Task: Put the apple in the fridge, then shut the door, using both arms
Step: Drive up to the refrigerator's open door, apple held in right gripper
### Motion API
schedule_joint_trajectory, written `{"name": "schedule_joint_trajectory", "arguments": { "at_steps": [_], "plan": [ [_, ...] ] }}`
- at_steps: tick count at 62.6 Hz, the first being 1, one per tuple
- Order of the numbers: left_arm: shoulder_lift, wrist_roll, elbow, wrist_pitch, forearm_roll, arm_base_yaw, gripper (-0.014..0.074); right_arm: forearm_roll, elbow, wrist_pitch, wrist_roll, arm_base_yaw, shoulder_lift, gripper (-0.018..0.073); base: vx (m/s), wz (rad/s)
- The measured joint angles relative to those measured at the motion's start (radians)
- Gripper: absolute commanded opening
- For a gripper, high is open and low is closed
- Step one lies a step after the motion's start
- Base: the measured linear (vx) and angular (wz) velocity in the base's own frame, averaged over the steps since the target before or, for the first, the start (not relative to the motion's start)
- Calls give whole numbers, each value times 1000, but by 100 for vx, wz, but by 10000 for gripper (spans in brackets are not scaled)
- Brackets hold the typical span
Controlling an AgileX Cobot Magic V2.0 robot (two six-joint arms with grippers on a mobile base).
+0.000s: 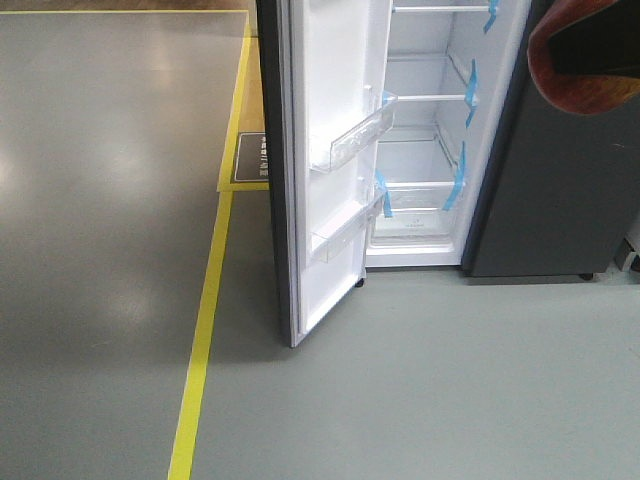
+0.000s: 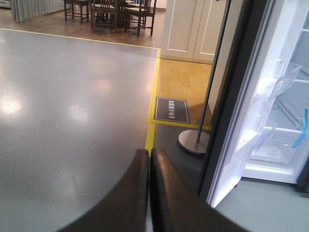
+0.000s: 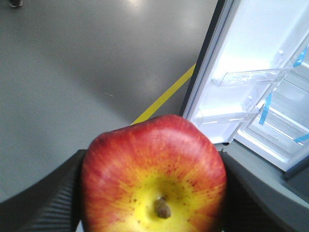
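Left wrist-mounted view: left gripper (image 2: 148, 152) at lower centre, jaws pressed together, holding nothing. Exterior front-facing view: door (image 1: 335, 200) open at centre, fridge (image 1: 420, 75) interior to its right. Right wrist-mounted view: right gripper (image 3: 154, 193) jaws clamp the apple (image 3: 154, 164), lower centre. Risk: the round skin slips in the grip, or the apple clips the door's bins (image 1: 350, 140) on approach.

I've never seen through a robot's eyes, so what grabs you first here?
A red-and-yellow apple fills the right wrist view, clamped by the right gripper. Beyond it the fridge stands with its door swung wide, white inside with blue tape strips. The left gripper is shut on nothing.
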Motion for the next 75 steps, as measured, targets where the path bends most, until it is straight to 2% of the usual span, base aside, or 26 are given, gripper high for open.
{"name": "schedule_joint_trajectory", "arguments": {
  "at_steps": [75],
  "plan": [
    [0,0,0,0,0,0,-6,0,0,0,0,0,0,-7,16,-1]
  ]
}}
